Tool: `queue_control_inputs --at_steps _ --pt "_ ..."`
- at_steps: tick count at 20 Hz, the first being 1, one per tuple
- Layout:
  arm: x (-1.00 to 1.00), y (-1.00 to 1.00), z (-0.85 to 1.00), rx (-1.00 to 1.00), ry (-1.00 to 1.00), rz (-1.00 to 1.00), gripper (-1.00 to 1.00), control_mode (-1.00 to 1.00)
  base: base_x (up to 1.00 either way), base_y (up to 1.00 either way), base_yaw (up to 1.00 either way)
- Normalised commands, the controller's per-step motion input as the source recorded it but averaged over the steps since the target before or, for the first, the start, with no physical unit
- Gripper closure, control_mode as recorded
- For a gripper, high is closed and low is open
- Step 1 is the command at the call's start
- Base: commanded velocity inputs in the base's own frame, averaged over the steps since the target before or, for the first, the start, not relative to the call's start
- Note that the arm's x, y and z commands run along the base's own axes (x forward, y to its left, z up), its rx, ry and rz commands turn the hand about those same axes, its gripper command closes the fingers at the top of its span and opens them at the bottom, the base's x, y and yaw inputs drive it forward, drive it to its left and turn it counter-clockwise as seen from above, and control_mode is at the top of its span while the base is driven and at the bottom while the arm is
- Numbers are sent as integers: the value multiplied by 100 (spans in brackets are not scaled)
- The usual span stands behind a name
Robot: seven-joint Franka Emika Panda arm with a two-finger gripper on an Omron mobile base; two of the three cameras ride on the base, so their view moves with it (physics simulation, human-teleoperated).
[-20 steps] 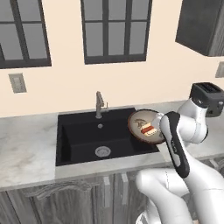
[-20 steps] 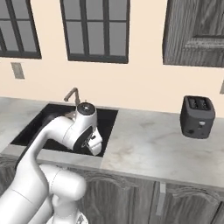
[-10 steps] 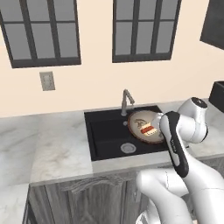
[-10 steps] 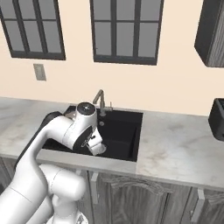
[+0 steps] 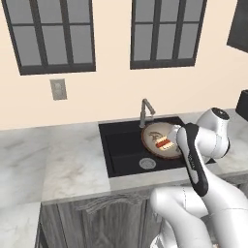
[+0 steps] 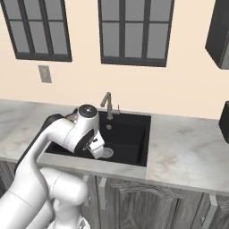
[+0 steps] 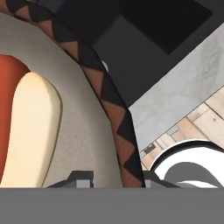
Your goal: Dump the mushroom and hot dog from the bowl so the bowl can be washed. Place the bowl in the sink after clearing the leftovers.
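The bowl (image 5: 161,139), with a dark brown rim and tan inside, hangs tilted over the right half of the black sink (image 5: 123,147). The hot dog (image 5: 166,144), red in a pale bun, lies in it, with the small grey-brown mushroom (image 5: 154,134) just beside it. My gripper (image 7: 116,179) is shut on the bowl's patterned rim (image 7: 109,100), one fingertip on each side. Up close in the hand view, the hot dog's bun (image 7: 33,131) rests on the bowl's inner wall. In the left base view my forearm hides the hand.
A grey gooseneck faucet (image 5: 145,111) stands at the sink's back edge, and a round silver drain (image 5: 147,163) lies below the bowl. Marble counter (image 5: 68,157) runs to both sides. A dark toaster (image 6: 224,121) sits at the far right. Wood floor (image 7: 194,127) lies beyond the counter's front.
The whole picture has shifted: the base has driven left along the counter, so sink and windows sit further right. The bowl stays in my grip with the food inside.
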Motion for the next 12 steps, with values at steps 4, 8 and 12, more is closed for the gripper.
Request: queue_control_inputs --at_steps 4,8,12 --pt "0 0 0 0 0 0 100 100 36 0 0" --pt "0 0 0 0 0 0 100 100 51 0 0" --pt "0 0 0 0 0 0 100 -100 6 0 0"
